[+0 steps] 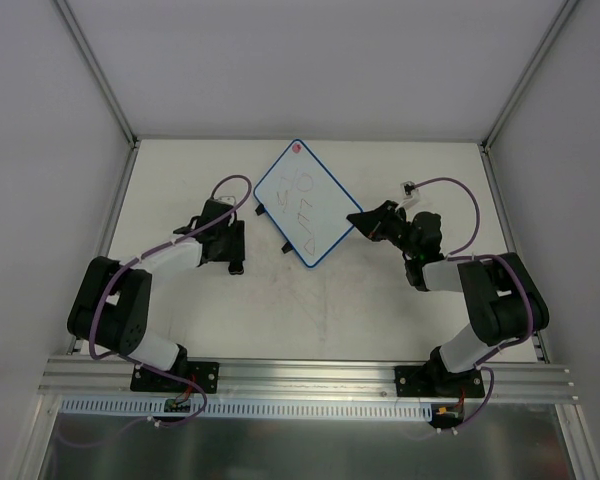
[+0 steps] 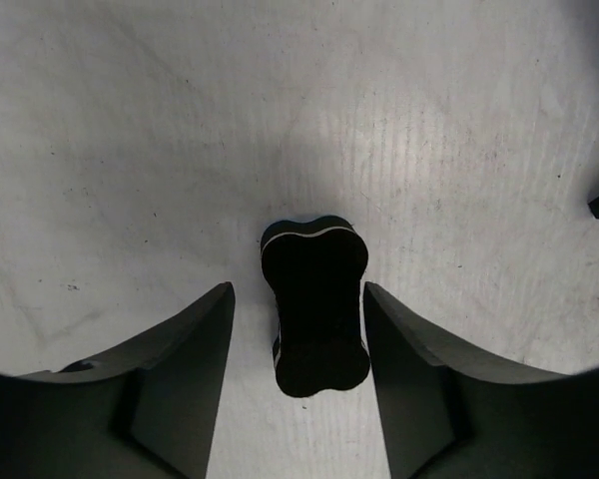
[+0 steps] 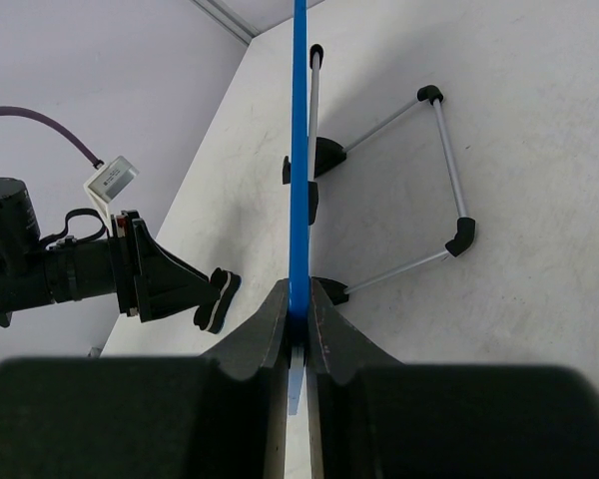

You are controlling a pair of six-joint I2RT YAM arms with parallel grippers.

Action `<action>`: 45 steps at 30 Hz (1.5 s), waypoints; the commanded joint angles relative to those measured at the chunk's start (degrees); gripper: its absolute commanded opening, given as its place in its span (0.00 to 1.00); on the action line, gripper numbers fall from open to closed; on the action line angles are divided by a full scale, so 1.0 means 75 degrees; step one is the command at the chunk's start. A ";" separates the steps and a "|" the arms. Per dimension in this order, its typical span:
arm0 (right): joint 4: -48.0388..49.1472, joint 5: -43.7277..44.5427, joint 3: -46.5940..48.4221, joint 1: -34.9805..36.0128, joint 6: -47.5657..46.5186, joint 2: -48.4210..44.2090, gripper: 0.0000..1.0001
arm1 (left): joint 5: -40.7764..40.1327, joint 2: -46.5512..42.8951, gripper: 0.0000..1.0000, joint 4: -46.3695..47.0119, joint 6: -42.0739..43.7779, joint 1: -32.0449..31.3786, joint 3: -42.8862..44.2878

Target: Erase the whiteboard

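You see a black eraser (image 2: 314, 304) lying flat on the table (image 1: 310, 320), left of its middle. White walls (image 1: 40, 120) ring the table, and a metal rail (image 1: 310, 372) lines its near edge.

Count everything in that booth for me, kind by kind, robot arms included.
robot arms: 2 (left arm, right arm)
whiteboard: 1
black bone-shaped eraser: 1
Total: 4
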 commanded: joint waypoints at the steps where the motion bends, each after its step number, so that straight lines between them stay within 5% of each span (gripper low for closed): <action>1: 0.0419 -0.0080 0.0253 -0.0011 -0.0280 0.0081 0.00 | 0.0110 0.0132 0.52 -0.0253 0.0122 -0.0056 0.0352; 7: 0.0419 -0.0104 0.0277 -0.0011 -0.0269 0.0127 0.00 | 0.0145 0.0132 0.51 -0.0288 0.0168 -0.0068 0.0363; 11: 0.0419 -0.0127 0.0288 -0.0011 -0.0268 0.0127 0.00 | 0.0052 0.0144 0.63 -0.0311 0.0157 -0.0126 0.0364; 16: 0.0419 -0.0127 0.0300 -0.0035 -0.0245 0.0116 0.00 | -0.0148 0.0038 0.63 -0.0323 0.0180 -0.0302 0.0375; 45: 0.0442 -0.0186 0.0335 -0.0093 -0.0116 0.0186 0.00 | -0.0547 0.0718 0.40 -0.0839 0.0145 -0.0537 0.0891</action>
